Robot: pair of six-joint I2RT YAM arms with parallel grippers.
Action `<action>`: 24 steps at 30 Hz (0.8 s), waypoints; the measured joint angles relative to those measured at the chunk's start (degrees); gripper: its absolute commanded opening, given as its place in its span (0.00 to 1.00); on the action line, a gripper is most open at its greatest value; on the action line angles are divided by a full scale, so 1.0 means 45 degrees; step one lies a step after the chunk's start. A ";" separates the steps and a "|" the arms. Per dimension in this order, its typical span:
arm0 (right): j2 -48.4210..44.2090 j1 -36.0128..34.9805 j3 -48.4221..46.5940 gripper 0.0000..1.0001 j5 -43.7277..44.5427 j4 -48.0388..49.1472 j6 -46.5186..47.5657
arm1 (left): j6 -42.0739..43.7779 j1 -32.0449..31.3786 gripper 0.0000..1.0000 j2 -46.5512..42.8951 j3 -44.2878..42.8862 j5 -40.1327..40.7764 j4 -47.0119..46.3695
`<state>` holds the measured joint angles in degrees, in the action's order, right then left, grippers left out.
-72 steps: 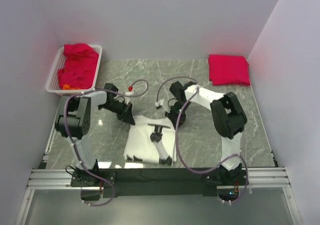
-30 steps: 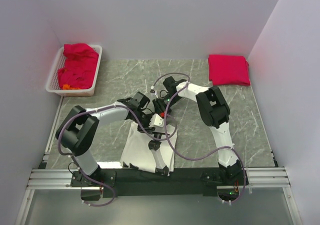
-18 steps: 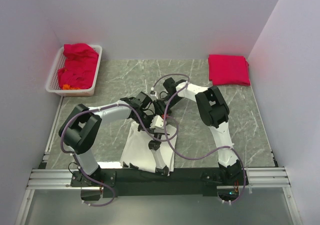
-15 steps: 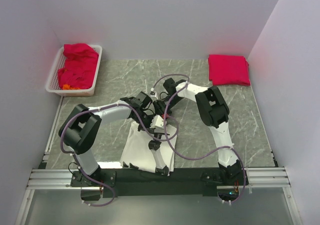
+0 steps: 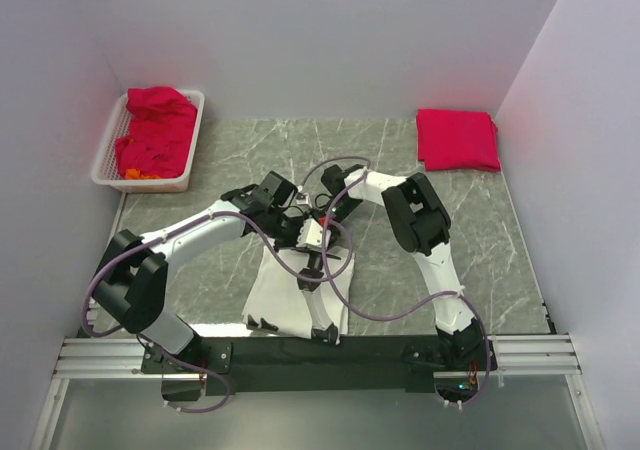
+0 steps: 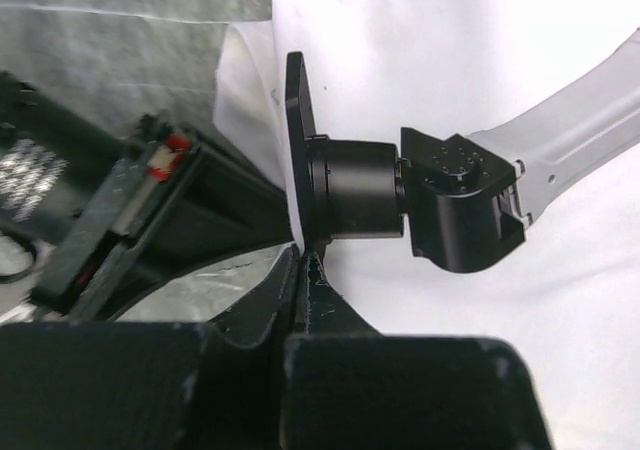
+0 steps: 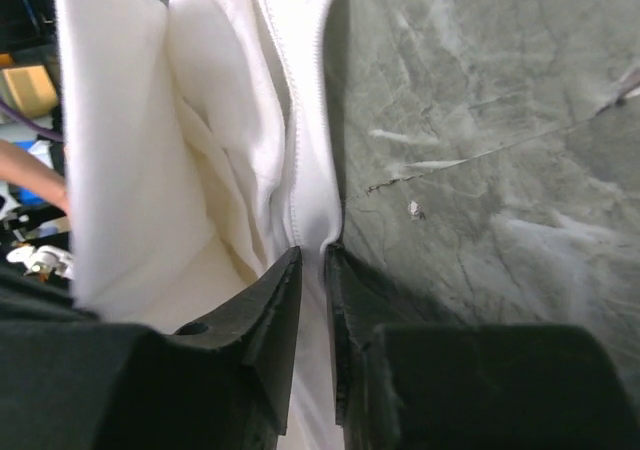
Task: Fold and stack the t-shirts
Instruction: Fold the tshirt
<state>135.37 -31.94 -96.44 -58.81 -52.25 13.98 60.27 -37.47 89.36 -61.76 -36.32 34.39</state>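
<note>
A white t-shirt [image 5: 283,292] with a black-and-white robot-arm print lies at the table's near centre. My left gripper [image 5: 303,238] is shut above its far edge; in the left wrist view the fingertips [image 6: 305,257] meet above the cloth [image 6: 560,270]. My right gripper [image 5: 326,226] is shut on a fold of the same shirt [image 7: 300,150], with white cloth between its jaws [image 7: 312,255]. The two grippers sit close together above the shirt's far end. A folded red t-shirt [image 5: 457,138] lies at the far right.
A white basket [image 5: 107,140] at the far left holds crumpled red t-shirts [image 5: 155,130]. Both arms' cables loop over the middle of the grey marble table [image 5: 480,230]. Side walls stand close on the left and right.
Both grippers have moved from the shirt's far corners inward to the centre. The shirt still looks about as wide at the top.
</note>
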 measured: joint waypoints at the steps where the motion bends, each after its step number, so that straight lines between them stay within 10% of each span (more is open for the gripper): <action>1: 0.0053 0.0010 -0.0005 0.22 -0.0063 -0.0039 0.0000 | 0.0005 0.0015 0.01 -0.0107 0.0000 0.0053 -0.0034; 24: 0.0461 0.0491 -0.1685 0.36 0.0782 -0.1229 0.0379 | -0.0350 0.0729 0.01 0.0364 0.0301 0.0777 -0.3094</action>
<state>137.45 -29.74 -104.03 -55.29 -57.78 15.68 58.70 -34.20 91.00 -60.40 -32.82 20.47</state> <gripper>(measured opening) 0.355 0.014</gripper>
